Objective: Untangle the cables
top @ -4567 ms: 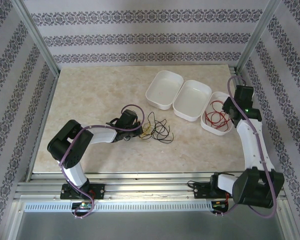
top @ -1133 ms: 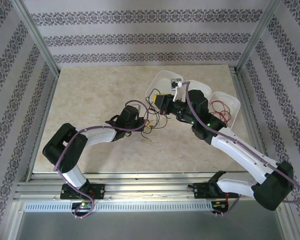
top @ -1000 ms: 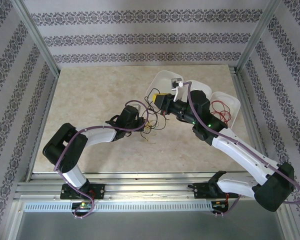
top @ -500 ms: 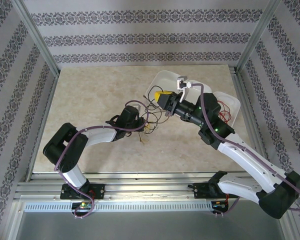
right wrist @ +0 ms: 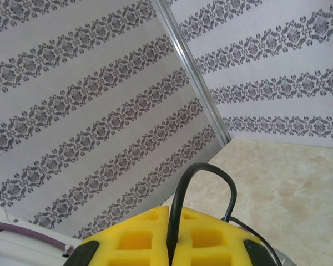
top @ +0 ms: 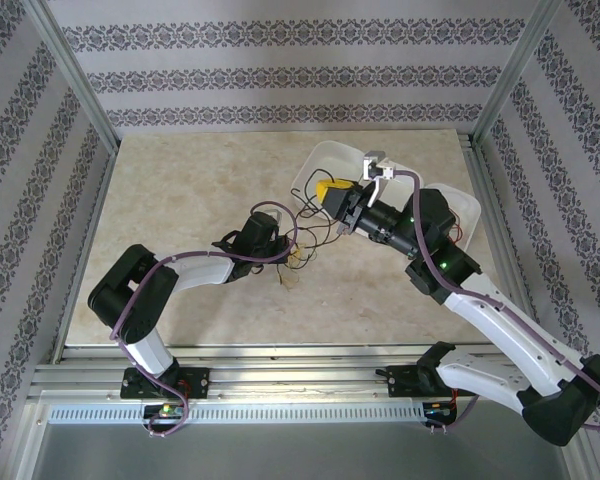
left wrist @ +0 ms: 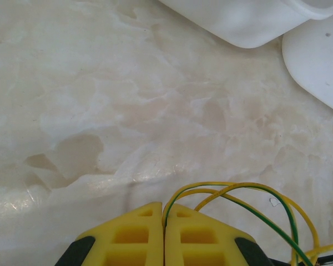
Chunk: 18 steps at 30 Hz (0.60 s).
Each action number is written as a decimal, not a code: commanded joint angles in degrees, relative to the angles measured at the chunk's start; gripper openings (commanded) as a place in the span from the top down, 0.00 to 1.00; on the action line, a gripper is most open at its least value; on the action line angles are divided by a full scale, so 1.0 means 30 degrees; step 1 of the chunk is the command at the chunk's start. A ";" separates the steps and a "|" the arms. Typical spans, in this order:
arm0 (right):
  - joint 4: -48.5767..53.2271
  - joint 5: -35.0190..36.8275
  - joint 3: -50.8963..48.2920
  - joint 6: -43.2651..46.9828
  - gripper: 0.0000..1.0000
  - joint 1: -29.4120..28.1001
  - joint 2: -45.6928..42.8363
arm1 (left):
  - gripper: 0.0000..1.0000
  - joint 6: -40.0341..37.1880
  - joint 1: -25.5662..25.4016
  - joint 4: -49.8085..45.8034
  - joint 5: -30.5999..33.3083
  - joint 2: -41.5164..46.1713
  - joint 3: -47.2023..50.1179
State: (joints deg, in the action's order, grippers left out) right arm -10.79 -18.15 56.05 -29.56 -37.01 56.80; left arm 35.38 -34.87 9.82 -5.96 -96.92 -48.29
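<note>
Your left pincer [left wrist: 164, 235] is shut tight on the yellow cable [left wrist: 227, 183], low over the worktop [left wrist: 127, 111]. The cable's loops curl out to the right of the fingers. Your right pincer [right wrist: 170, 238] is also clamped shut, with a black cable [right wrist: 177, 202] arching up out of the seam. From above, it sits over the leftmost white tray [top: 313, 165], and black strands run between the two pincers.

L hand [left wrist: 164, 216] low & slanted down, R hand [right wrist: 170, 221] raised, tilted up, both pinched closed.
</note>
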 commanded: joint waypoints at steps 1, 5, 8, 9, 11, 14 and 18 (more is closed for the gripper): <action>-0.0109 0.0537 0.0941 0.0887 1.00 -0.0039 -0.0672 | 1.00 0.0172 -0.0270 0.0208 0.0051 -0.0079 -0.0083; -0.0010 0.0547 0.1195 0.0951 1.00 0.0176 -0.0797 | 1.00 0.0223 -0.0273 0.0358 -0.0037 -0.0153 -0.0083; 0.0073 0.0557 0.1322 0.1000 1.00 0.0352 -0.0899 | 1.00 0.0220 -0.0270 0.0329 -0.0021 -0.0123 -0.0021; 0.0111 0.0664 0.1364 0.1008 1.00 0.0411 -0.0958 | 1.00 0.0224 -0.0270 0.0311 -0.0031 -0.0109 -0.0007; 0.0142 0.0727 0.1392 0.0996 1.00 0.0560 -0.1009 | 1.00 0.0235 -0.0270 0.0299 0.0013 -0.0094 0.0067; 0.0698 0.0998 0.1694 0.1241 1.00 0.0733 -0.1178 | 1.00 0.0226 -0.0270 0.0299 0.0052 -0.0069 0.0130; 0.2613 0.2648 0.2394 0.1934 1.00 0.1184 -0.1560 | 1.00 0.0269 -0.0244 0.0222 0.0147 -0.0021 0.0188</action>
State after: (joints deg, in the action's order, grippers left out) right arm -5.39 -14.26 60.42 -26.28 -34.63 54.19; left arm 35.40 -34.87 9.82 -5.96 -96.92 -48.25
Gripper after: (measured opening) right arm 0.064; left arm 0.056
